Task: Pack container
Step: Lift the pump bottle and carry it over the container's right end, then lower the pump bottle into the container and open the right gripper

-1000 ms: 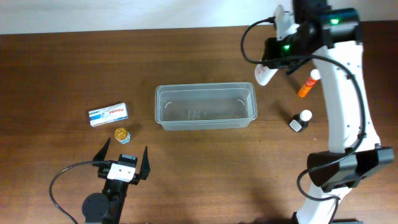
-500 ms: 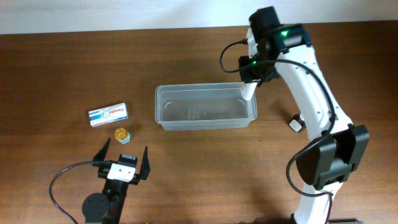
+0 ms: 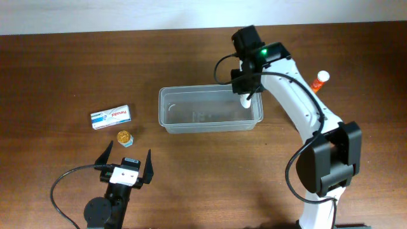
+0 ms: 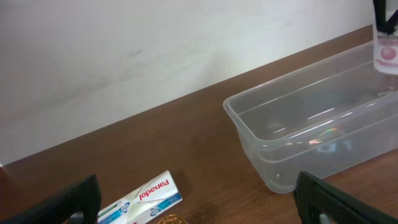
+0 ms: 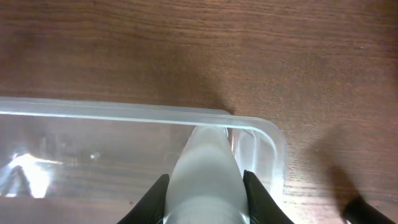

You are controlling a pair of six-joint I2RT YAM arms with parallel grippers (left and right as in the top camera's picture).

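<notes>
Right gripper [image 5: 205, 177] clamps white plastic bottle [image 5: 205, 152] over clear rectangular plastic container [image 3: 166, 109], right end; left gripper [image 3: 129, 152] spread, empty.

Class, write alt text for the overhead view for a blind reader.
The right gripper holds a white bottle at the right end of the clear container on a wooden table. The left gripper sits open near a small box. An orange bottle lies farther right.

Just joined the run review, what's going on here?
The right gripper holds a white bottle over the right end of the clear container, which looks empty. The left gripper is open, holding nothing. A Panadol box, a gold-capped jar and an orange bottle lie outside it.
</notes>
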